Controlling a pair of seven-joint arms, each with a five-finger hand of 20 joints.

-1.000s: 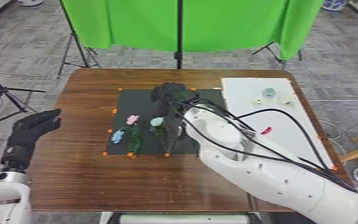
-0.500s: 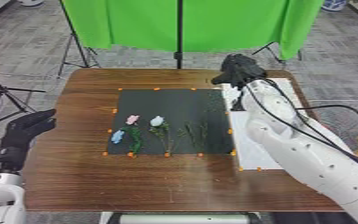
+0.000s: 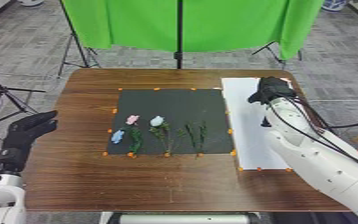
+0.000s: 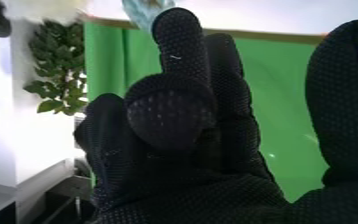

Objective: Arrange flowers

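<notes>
Right robot hand [image 3: 271, 91] is over the white sheet [image 3: 252, 142], thumb wide of the fingers, one finger bent in, nothing in grip that I can see. Pale blue bloom [image 4: 143, 11] is just past its fingertips; can't tell if they touch. Left robot hand [image 3: 31, 126] is over the surface [image 3: 82, 185], relaxed, empty.

On the black mat [image 3: 168, 100]: pink flower [image 3: 132, 120], blue flower [image 3: 118, 136], white flower [image 3: 157, 121], two green sprigs [image 3: 197, 136].

I'd expect the bloom to be very light, head soft and easy to crush, stem springy and thin enough to slip or roll. I'd pinch just under the head, thumb against fingertips, light force, petals untouched. Sprigs: take mid-stem; leaves may snag the glove.
</notes>
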